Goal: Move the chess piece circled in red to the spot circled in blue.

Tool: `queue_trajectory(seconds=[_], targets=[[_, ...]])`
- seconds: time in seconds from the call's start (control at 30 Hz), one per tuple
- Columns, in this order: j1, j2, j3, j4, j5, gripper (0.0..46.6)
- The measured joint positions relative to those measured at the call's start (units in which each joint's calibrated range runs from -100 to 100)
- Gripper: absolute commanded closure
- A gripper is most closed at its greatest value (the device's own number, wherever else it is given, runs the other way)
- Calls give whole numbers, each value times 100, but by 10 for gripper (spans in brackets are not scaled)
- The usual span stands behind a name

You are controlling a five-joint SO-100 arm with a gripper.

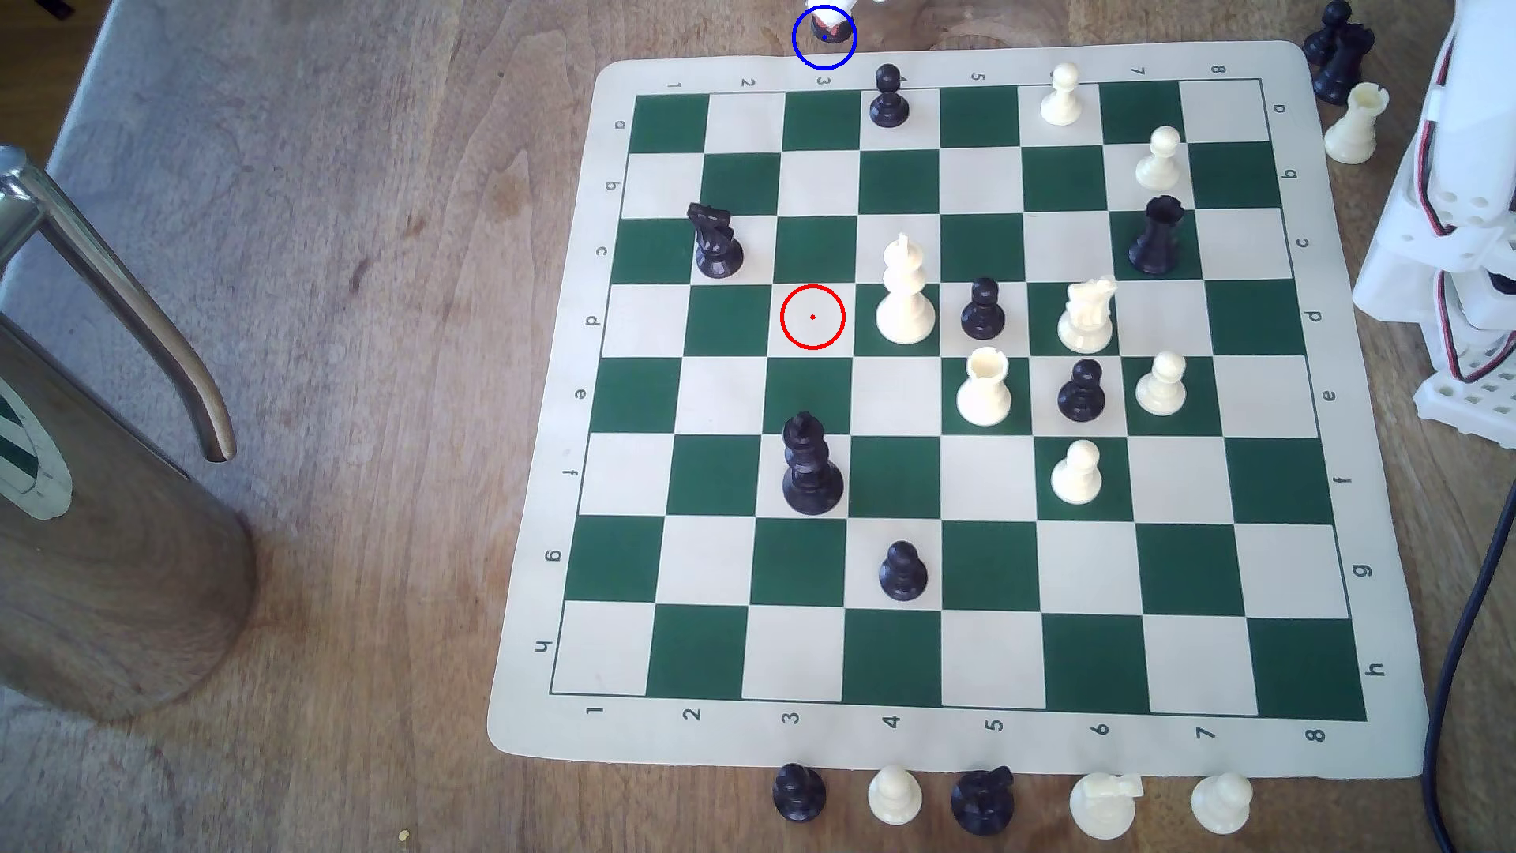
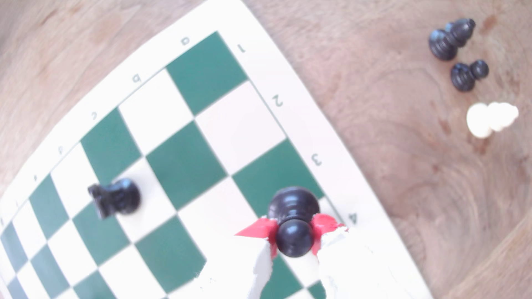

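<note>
Fingers (image 2: 331,227) tipped with red pads are clenched on either side of a small black pawn (image 2: 293,218), gripping it just under its round head; in the wrist view the pawn hangs over the near rim of the chessboard by the number 4. From the exterior view, the white gripper (image 1: 827,20) sits at the very top edge, and a dark shape with a bit of red shows inside the blue ring (image 1: 824,37) drawn on bare wood just beyond the board's border near the number 3.

Largest in the room is the brown wooden table (image 1: 369,410). On the exterior view's left stands a tall metal jug (image 1: 98,492) with a curved handle. A green and cream chessboard (image 1: 943,394) lies flat, dotted with black and white pieces. At the exterior view's right edge rises the white arm (image 1: 1460,205) with red wires. A black king (image 1: 810,463) stands on row f, a black knight (image 1: 715,240) on row c. A red ring (image 1: 812,317) marks a cream square on row d, with nothing standing in it.
</note>
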Motion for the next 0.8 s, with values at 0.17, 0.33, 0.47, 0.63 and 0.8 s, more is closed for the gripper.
queue_trajectory(seconds=[0.17, 0.33, 0.47, 0.63, 0.8], targets=[[74, 536, -398, -24, 20, 464], [133, 1047, -840, -24, 20, 464], [192, 1366, -1184, -24, 54, 464], [295, 1709, -1545, -24, 83, 464], [324, 1919, -1609, -135, 103, 464]])
